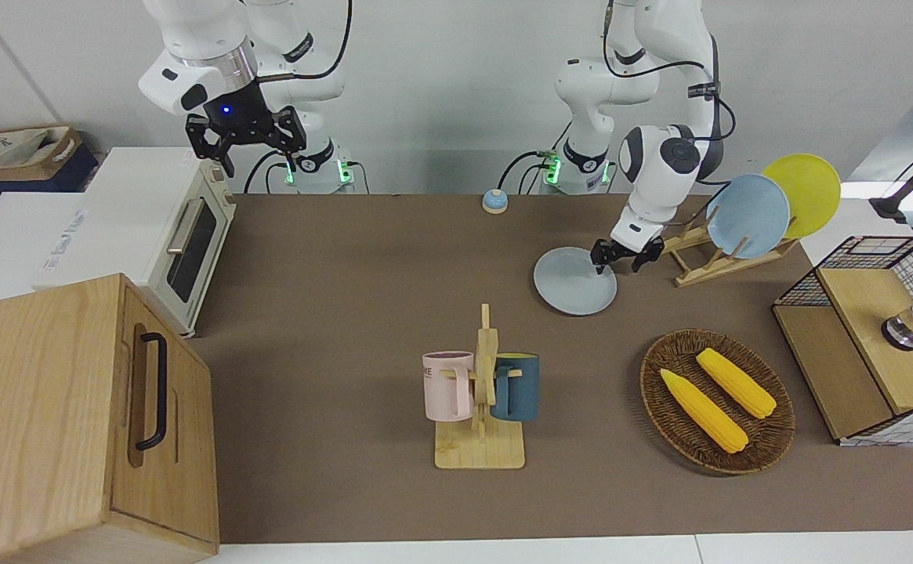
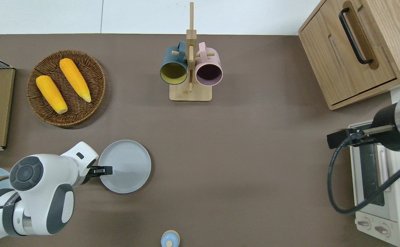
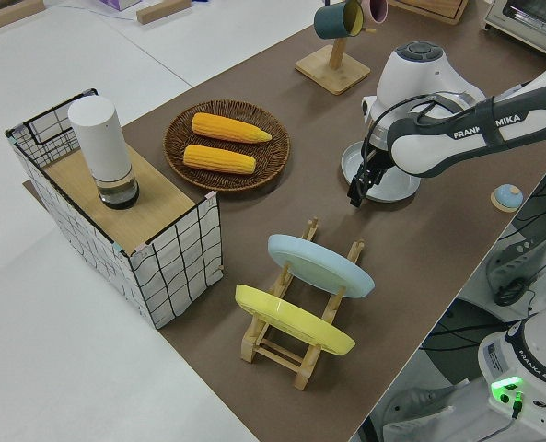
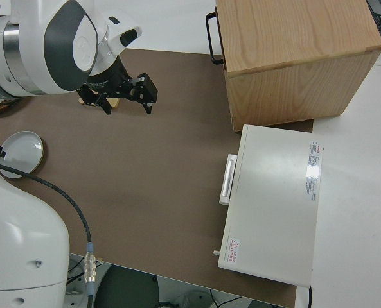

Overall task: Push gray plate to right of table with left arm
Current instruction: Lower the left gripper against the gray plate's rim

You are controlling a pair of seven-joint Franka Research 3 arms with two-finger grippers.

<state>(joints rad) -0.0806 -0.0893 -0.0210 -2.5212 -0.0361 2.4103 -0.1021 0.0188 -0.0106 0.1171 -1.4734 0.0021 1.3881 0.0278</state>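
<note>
Gray plate (image 2: 127, 164) lies flat on the tabletop (image 2: 241, 154). The left tool (image 2: 104, 170) reaches over its rim, fingers spread apart. The right arm is parked, its tool (image 1: 246, 139) spread too.

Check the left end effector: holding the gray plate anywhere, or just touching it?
Nothing is held. The left end effector sits low over the gray plate's rim at the left arm's end, not clamping it. The right arm is parked.

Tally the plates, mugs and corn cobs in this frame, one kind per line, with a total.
Plates: 3: gray plate, sky-blue plate, yellow plate
Mugs: 2: dark blue mug, pink mug
Corn cobs: 2
Total: 7
</note>
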